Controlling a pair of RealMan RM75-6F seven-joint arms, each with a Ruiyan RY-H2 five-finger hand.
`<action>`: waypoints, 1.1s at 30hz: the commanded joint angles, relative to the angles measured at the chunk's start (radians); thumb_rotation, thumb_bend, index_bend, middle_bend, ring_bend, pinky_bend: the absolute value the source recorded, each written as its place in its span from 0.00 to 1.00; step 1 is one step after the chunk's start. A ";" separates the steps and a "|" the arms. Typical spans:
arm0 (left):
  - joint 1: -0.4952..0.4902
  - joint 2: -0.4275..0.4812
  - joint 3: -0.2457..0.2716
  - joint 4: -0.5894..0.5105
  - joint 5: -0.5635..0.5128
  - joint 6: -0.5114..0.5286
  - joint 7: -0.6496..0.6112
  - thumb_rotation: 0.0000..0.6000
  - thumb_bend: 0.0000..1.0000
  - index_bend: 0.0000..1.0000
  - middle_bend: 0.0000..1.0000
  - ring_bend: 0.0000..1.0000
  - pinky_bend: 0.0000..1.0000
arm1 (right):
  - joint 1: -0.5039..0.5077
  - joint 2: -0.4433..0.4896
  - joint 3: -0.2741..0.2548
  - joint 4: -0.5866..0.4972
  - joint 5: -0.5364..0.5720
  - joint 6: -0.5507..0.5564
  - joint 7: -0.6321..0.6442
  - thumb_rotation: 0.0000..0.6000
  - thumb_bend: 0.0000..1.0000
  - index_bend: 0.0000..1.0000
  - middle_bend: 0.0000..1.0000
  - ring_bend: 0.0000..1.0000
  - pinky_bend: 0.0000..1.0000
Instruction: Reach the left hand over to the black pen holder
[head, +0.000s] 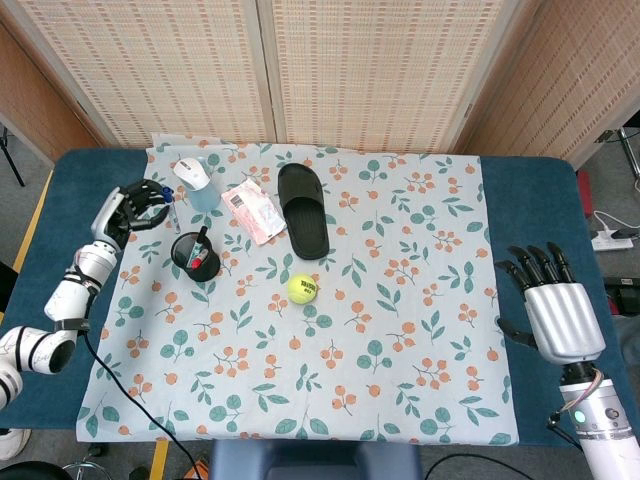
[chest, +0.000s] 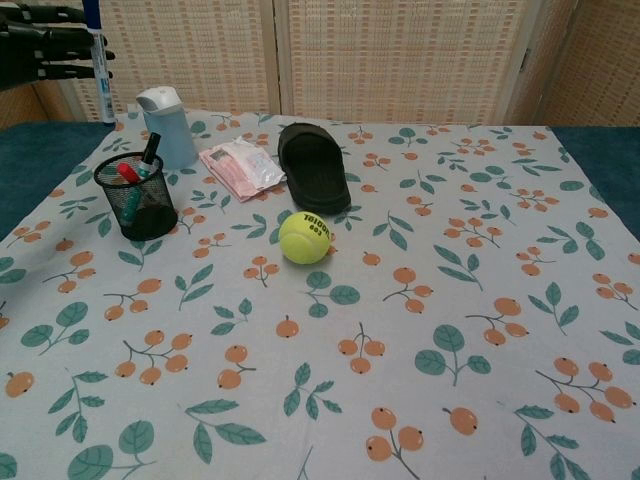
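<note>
The black mesh pen holder (head: 195, 257) (chest: 137, 197) stands on the floral cloth at the left, with a red and a dark pen in it. My left hand (head: 133, 207) (chest: 45, 45) hovers up and to the left of the holder, gripping a white marker with a blue cap (head: 170, 214) (chest: 99, 68) that hangs upright. The marker is above and behind the holder, apart from it. My right hand (head: 553, 305) rests at the far right over the blue table edge, fingers spread, holding nothing.
A white-capped bottle (head: 196, 182) (chest: 167, 126) stands just behind the holder. A pink packet (head: 252, 211) (chest: 241, 166), a black slipper (head: 302, 209) (chest: 313, 165) and a yellow tennis ball (head: 302, 289) (chest: 304, 237) lie to its right.
</note>
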 joint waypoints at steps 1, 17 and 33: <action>-0.010 -0.038 0.046 0.037 0.028 0.013 -0.059 1.00 0.36 0.58 0.58 0.26 0.27 | 0.002 -0.002 0.000 0.000 0.002 -0.002 -0.004 1.00 0.10 0.24 0.13 0.09 0.00; -0.028 -0.043 0.135 0.025 0.070 0.060 -0.133 1.00 0.36 0.44 0.40 0.17 0.21 | -0.003 0.007 -0.009 -0.009 -0.024 0.005 0.010 1.00 0.10 0.24 0.13 0.09 0.00; -0.032 0.031 0.270 0.166 0.221 0.253 -0.136 1.00 0.37 0.31 0.17 0.02 0.16 | 0.001 0.009 -0.008 -0.006 -0.019 -0.001 0.024 1.00 0.10 0.26 0.13 0.09 0.00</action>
